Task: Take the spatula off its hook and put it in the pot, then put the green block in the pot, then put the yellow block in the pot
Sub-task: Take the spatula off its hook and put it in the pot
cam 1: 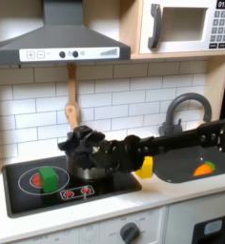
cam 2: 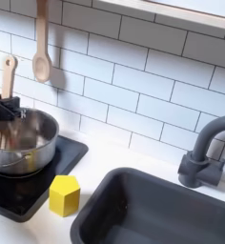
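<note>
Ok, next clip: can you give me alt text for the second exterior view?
A shiny steel pot sits on a black toy stovetop, with a yellow block at the stovetop's corner beside a dark sink. A wooden spoon hangs on the white tile wall, and a grey faucet stands behind the sink.

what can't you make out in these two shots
- Round shiny steel pot: in the first exterior view the black arm hides it; the second exterior view's left edge crops it.
- Black gripper: blurred in the first exterior view, fingers' state unreadable.
- Light wooden slotted spatula: head hidden inside the pot in the second exterior view.
</note>
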### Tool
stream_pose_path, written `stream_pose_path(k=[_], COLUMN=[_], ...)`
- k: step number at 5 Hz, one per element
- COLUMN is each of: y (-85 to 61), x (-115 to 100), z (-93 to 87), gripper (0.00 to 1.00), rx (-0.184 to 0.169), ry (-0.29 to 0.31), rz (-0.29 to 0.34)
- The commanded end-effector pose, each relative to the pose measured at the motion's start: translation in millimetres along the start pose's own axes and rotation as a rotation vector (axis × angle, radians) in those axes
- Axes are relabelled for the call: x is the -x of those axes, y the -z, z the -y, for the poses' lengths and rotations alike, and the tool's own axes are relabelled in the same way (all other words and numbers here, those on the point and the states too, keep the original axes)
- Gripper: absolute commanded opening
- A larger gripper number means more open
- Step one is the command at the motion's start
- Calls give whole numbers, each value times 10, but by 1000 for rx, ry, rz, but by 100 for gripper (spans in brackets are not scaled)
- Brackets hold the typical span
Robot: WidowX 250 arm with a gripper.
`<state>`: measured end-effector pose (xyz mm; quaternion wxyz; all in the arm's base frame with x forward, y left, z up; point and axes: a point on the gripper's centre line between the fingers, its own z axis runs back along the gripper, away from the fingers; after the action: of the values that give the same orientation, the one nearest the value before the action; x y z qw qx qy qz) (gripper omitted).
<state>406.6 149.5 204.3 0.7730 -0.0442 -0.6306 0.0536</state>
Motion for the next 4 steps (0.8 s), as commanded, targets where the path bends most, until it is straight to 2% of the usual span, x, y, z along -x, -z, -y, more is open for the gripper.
stream_pose_path(k=[1, 2, 3, 4], y=[235, 334, 407, 379], x=[-63, -72, -68, -51], z=[-93, -68, 99, 191], gripper=[0, 0, 0, 0], rx=[-25, -38, -1, 18], ry=[-4, -36, -41, -44], rz=[26, 28, 29, 23])
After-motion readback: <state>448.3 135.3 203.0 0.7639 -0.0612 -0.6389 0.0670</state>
